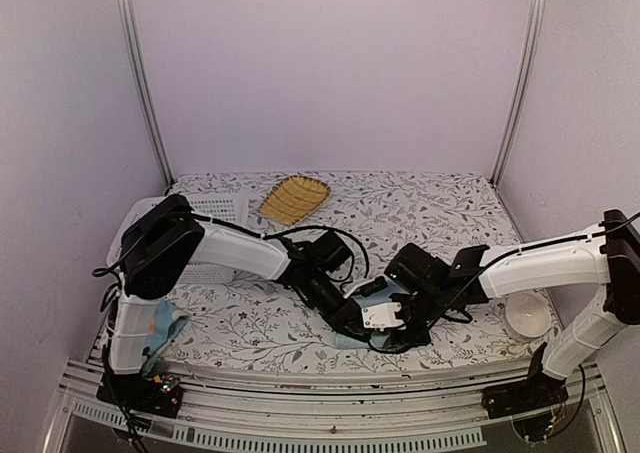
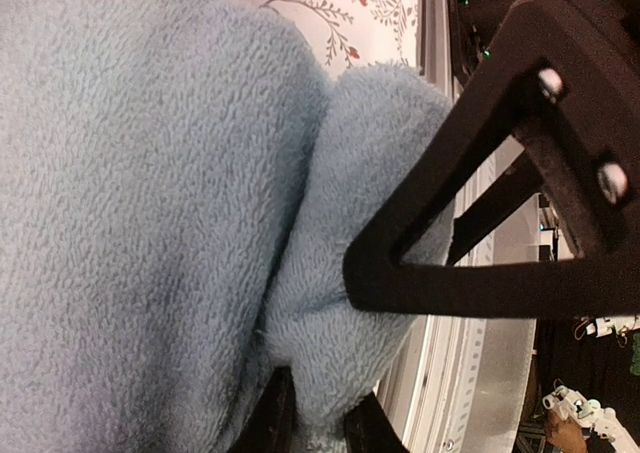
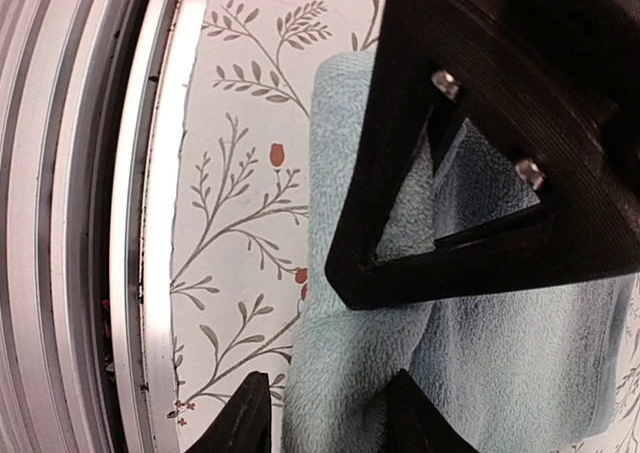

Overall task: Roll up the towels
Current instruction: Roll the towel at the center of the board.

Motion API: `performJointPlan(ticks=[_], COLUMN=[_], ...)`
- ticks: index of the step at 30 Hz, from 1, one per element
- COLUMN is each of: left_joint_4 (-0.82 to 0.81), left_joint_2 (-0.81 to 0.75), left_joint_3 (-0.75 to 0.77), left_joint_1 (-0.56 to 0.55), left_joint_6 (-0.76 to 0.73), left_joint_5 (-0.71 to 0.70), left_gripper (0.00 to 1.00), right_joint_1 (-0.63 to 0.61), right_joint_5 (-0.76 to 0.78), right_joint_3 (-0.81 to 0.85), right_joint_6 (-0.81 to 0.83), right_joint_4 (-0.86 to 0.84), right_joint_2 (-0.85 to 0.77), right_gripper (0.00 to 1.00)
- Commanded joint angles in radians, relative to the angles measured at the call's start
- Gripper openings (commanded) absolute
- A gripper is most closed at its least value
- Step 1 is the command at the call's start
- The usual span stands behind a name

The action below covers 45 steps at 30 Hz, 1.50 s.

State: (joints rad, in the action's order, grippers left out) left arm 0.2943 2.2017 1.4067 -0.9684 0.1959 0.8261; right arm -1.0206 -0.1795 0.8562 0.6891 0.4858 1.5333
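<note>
The plain light-blue towel (image 1: 345, 339) lies bunched near the table's front edge, mostly hidden under both grippers. My left gripper (image 2: 320, 418) is part open around a thick fold of this towel (image 2: 150, 223), which bulges out between the fingers. My right gripper (image 3: 330, 418) is open and straddles the rolled edge of the towel (image 3: 340, 353). Its right finger (image 3: 420, 413) presses into the cloth, and its left finger (image 3: 245, 418) stands just off it over the tablecloth. The printed towel (image 1: 166, 323) lies crumpled at the front left beside the left arm's base.
A yellow ribbed tray (image 1: 293, 199) sits at the back centre. A white basket (image 1: 222, 211) stands at the back left behind the left arm. A white bowl (image 1: 527, 318) rests at the front right. The metal front rail (image 3: 140, 223) runs close beside the towel.
</note>
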Motion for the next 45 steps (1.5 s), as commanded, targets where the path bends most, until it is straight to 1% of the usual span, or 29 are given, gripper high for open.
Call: performJointPlan(ticks=[1,5,8,9,10,11,12,14,16,20,23,26,28,31,34,37,43,45], left_joint_4=[0.082,0.069,0.026,0.005,-0.018,-0.049,-0.082,-0.170,-0.279,-0.482,-0.536,-0.557,-0.543,-0.468,-0.382,-0.314,-0.312,-0.312], left_joint_2=[0.046,0.028,-0.012,-0.035,-0.060,-0.095,-0.148,-0.245,-0.353,-0.529,-0.652,-0.758,-0.784,-0.745,-0.644,-0.519,-0.349,-0.317], left_joint_3=[-0.047,-0.067,-0.102,-0.120,-0.143,-0.173,-0.216,-0.299,-0.393,-0.568,-0.663,-0.723,-0.728,-0.673,-0.587,-0.496,-0.382,-0.362], left_joint_1=[0.018,0.020,0.025,0.025,0.025,0.025,0.025,0.024,0.023,0.016,-0.041,-0.144,-0.206,-0.261,-0.298,-0.331,-0.347,-0.355], left_joint_6=[0.019,0.020,0.025,0.025,0.023,0.024,0.026,0.041,0.066,0.094,0.019,-0.124,-0.215,-0.332,-0.426,-0.516,-0.617,-0.639], left_joint_5=[-0.077,-0.086,-0.103,-0.119,-0.143,-0.173,-0.200,-0.266,-0.332,-0.501,-0.676,-0.846,-0.916,-0.940,-0.926,-0.964,-1.000,-1.004], left_gripper=[0.15,0.15,0.16,0.20,0.29,0.32,0.38,0.45,0.48,0.50,0.51,0.50,0.49,0.48,0.48,0.49,0.52,0.50], right_joint_1=[-0.013,-0.012,-0.010,-0.004,0.014,0.033,0.055,0.098,0.134,0.204,0.261,0.299,0.328,0.349,0.356,0.358,0.359,0.359], right_joint_5=[0.012,0.016,-0.037,-0.077,-0.126,-0.179,-0.230,-0.326,-0.397,-0.531,-0.630,-0.680,-0.706,-0.740,-0.769,-0.779,-0.776,-0.777], right_joint_3=[0.003,-0.005,-0.002,-0.001,0.007,0.015,0.025,0.047,0.075,0.150,0.213,0.248,0.269,0.300,0.310,0.321,0.322,0.319], right_joint_6=[-0.021,-0.028,-0.031,-0.032,-0.032,-0.031,-0.027,-0.015,0.006,0.035,0.062,0.089,0.097,0.120,0.140,0.151,0.145,0.141], right_joint_4=[0.009,0.007,0.029,0.040,0.056,0.074,0.100,0.143,0.185,0.266,0.337,0.390,0.415,0.465,0.479,0.495,0.495,0.493], right_joint_2=[0.039,0.067,0.076,0.077,0.078,0.082,0.089,0.109,0.144,0.260,0.366,0.435,0.477,0.535,0.562,0.578,0.588,0.587], right_gripper=[0.37,0.24,0.13,0.11,0.09,0.08,0.06,0.05,0.04,0.04,0.04,0.04,0.04,0.05,0.05,0.06,0.06,0.06])
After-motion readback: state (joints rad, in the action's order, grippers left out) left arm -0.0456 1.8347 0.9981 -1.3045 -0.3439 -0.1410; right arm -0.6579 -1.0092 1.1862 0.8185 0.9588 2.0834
